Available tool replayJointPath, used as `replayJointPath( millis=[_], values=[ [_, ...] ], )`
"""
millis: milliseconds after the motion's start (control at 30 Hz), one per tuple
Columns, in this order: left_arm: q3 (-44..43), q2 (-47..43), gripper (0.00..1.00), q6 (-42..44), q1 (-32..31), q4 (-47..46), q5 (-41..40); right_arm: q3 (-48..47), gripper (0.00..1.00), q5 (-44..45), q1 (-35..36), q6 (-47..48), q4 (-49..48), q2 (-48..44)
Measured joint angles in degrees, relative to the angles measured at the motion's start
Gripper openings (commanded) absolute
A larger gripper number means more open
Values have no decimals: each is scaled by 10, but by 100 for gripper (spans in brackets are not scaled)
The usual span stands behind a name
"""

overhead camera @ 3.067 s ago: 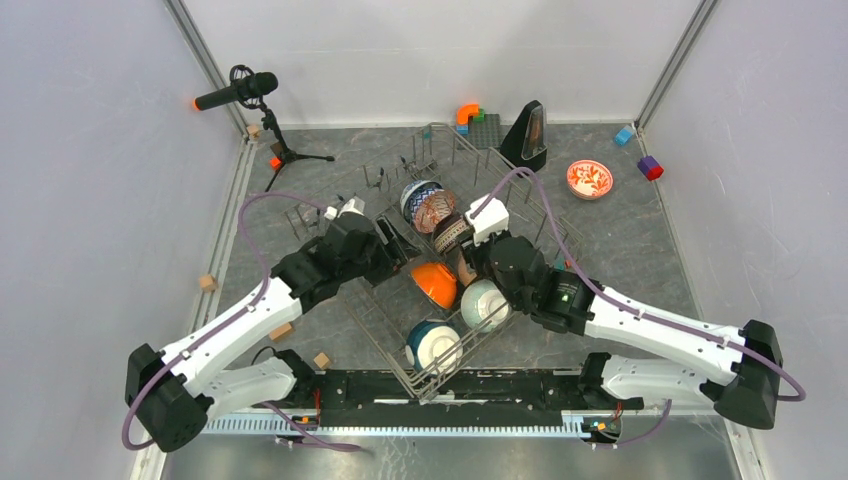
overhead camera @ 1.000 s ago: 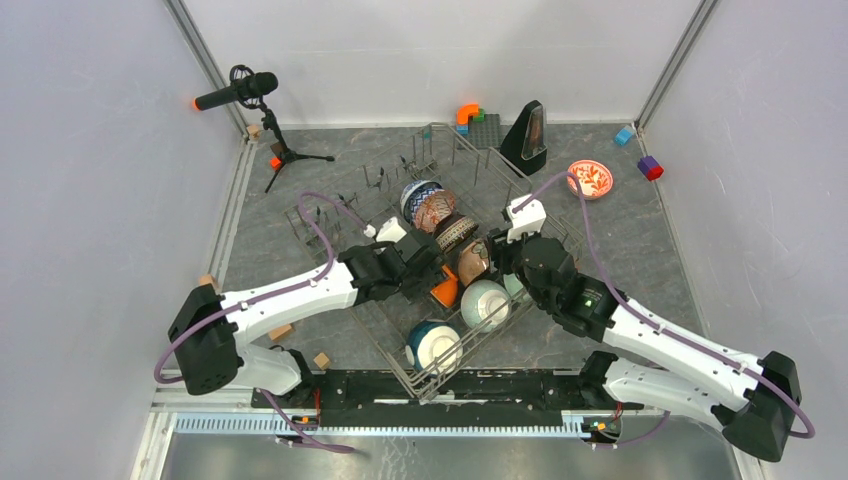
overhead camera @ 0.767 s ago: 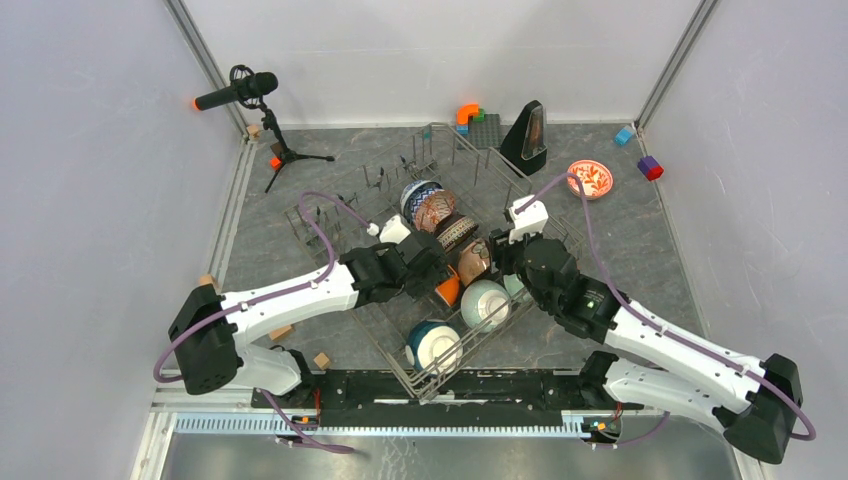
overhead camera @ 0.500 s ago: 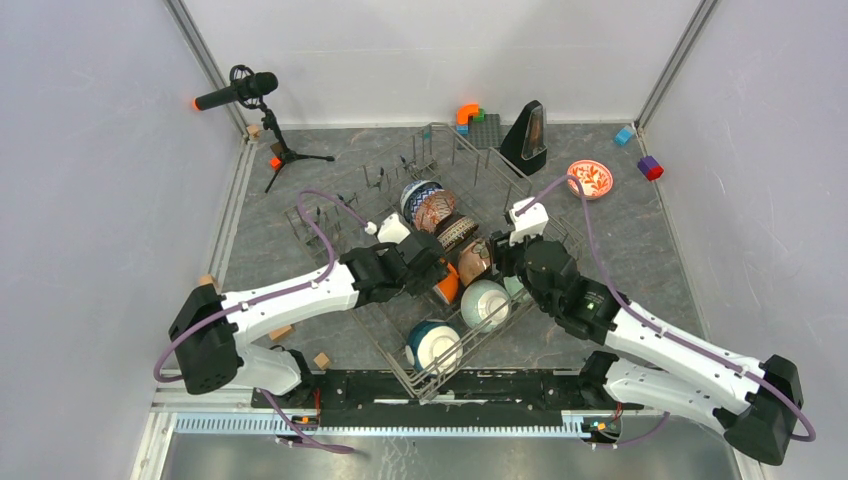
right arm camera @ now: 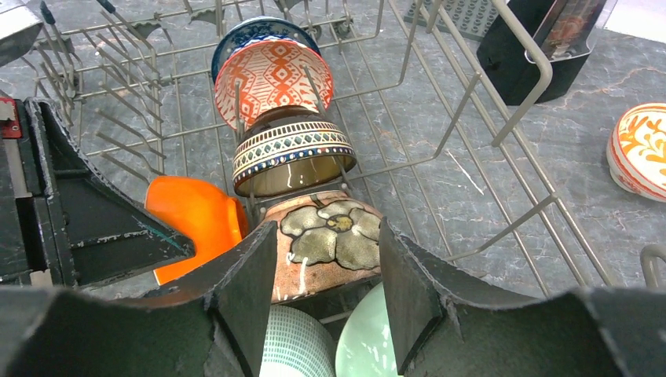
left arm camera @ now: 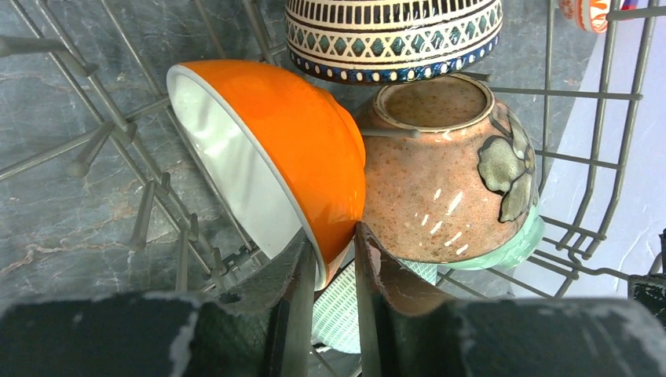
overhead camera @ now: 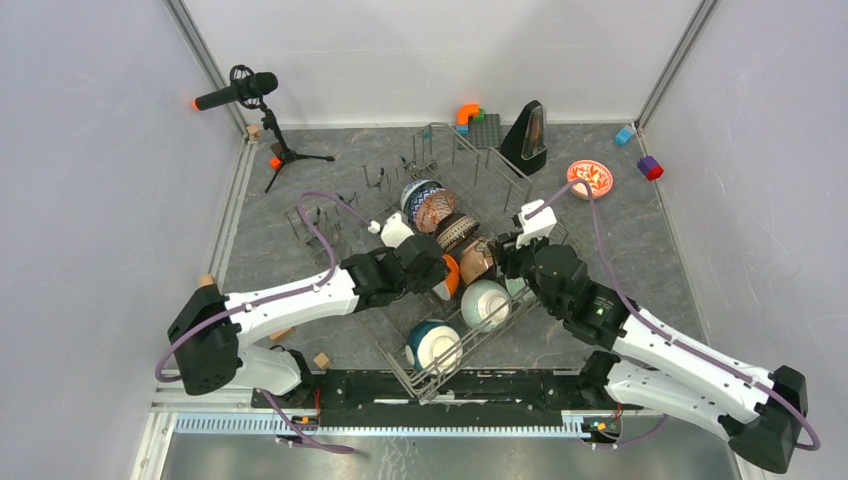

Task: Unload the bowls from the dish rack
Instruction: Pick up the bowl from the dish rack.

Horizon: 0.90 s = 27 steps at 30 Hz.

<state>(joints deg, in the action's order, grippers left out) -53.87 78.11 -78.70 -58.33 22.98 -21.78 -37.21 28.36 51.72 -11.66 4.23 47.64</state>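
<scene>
The grey wire dish rack (overhead camera: 385, 330) holds several bowls in a row: blue-white (overhead camera: 415, 192), red-lattice (overhead camera: 435, 210), striped (overhead camera: 455, 232), tan flowered (overhead camera: 475, 260), orange (overhead camera: 450, 272), ribbed white (overhead camera: 485, 303), mint green (right arm camera: 365, 338) and teal with a white base (overhead camera: 433, 345). My left gripper (left arm camera: 330, 275) is shut on the orange bowl's (left arm camera: 298, 149) rim, one finger inside and one outside. My right gripper (right arm camera: 326, 267) is open, with its fingers on either side of the tan bowl (right arm camera: 330, 236). A red-floral bowl (overhead camera: 590, 178) sits on the table at the far right.
A microphone on a tripod (overhead camera: 240, 90) stands at the far left. A black metronome (overhead camera: 528, 135) and a studded plate with blocks (overhead camera: 485, 130) stand behind the rack. Blue (overhead camera: 623, 135) and purple (overhead camera: 650, 167) blocks lie at the far right. Wooden cubes (overhead camera: 322, 360) lie at the near left.
My left arm reached into the rack and closed on the orange bowl's rim, and the bowl tipped up toward the tan one. My right gripper moved to the right.
</scene>
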Motion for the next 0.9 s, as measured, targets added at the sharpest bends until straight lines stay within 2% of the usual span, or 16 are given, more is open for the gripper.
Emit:
replayJointPath(
  millis=[267, 400, 567, 767, 800, 900],
  values=[
    [42, -38, 2, 28, 0, -52, -1, 6, 61, -31, 0, 5, -3, -33],
    [58, -75, 2, 56, 0, -67, 0, 6, 69, -47, 0, 5, -3, -44],
    [76, -144, 2, 94, 0, -81, -2, 6, 78, -74, 0, 6, -2, -52],
    [85, -231, 2, 153, 0, -93, -7, -7, 80, -106, 0, 4, 0, -59],
    [85, -239, 8, 159, 0, -94, -9, -12, 80, -110, 0, 4, 0, -60],
    [82, -246, 47, 170, 0, -83, -14, -21, 80, -115, 0, 4, 0, -64]
  ],
)
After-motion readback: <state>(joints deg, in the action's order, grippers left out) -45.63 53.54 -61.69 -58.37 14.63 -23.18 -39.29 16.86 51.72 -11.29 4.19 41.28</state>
